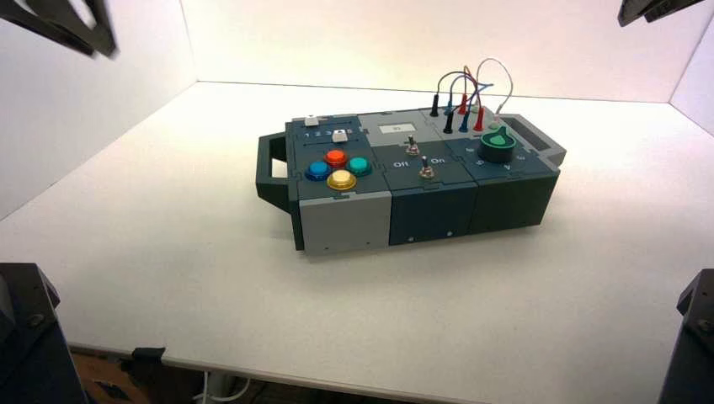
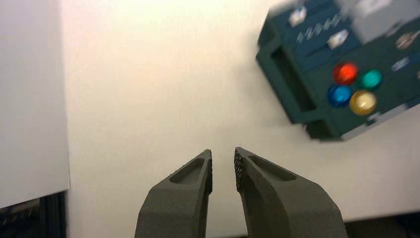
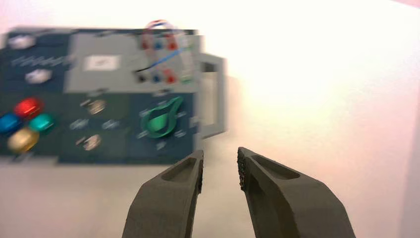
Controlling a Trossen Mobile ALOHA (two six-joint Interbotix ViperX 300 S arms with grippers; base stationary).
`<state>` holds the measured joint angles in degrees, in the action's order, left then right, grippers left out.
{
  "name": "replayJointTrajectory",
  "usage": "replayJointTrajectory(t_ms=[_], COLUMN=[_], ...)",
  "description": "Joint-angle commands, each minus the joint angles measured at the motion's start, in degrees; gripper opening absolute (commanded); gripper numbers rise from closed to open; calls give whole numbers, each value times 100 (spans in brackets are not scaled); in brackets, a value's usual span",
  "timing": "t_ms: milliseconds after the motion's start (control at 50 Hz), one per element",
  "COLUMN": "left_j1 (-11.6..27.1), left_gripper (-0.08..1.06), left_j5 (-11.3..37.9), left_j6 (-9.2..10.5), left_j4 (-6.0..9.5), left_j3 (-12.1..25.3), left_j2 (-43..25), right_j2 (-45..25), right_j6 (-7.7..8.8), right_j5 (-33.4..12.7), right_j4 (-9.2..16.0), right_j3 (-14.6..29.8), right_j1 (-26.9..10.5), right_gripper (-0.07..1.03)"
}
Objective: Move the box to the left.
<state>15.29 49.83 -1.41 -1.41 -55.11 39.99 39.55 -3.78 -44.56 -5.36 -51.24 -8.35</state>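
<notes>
A dark teal-and-grey box [image 1: 429, 210] sits on a white table [image 1: 210, 320], turned slightly askew, below and between the two raised grippers of a robot tasked with moving it to the left. The left gripper [image 2: 223, 171], above the table off the box's left end, and the right gripper [image 3: 220, 171], near its right end, each hold their fingers a modest gap apart, with nothing between them. The rigid, blocky case looks bulky enough to call for both arms, though its weight is a guess; its smooth sides could prove slippery. The likeliest holds are the end handles, the dark left handle [image 1: 272, 168] and the grey right handle [image 1: 539, 139], whose open frames offer slim bars to pinch. The delicate parts ride on top: the looped wires [image 1: 465, 76], which could snag or pull loose, the green knob [image 1: 498, 145] and the metal toggle switches [image 1: 427, 168], all best left untouched during a level, even slide.
</notes>
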Motion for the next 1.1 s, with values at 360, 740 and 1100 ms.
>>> replayJointTrajectory(t_ms=[360, 740, 1100], left_j1=[-9, 0, 167], left_gripper=[14, -1, -1], left_j5=[-782, -1468, -1837], left_j6=[-53, -167, -237], left_j4=[193, 738, 1257], left_j3=[1011, 853, 896], left_j2=[-2786, -3647, -4263], right_j2=[-2672, -3709, -4430], right_j6=[26, -18, -18], right_j5=[896, 1063, 1125], right_j4=[149, 264, 387], right_j3=[703, 853, 940], right_j1=[571, 844, 1002], right_gripper=[0, -2, -2])
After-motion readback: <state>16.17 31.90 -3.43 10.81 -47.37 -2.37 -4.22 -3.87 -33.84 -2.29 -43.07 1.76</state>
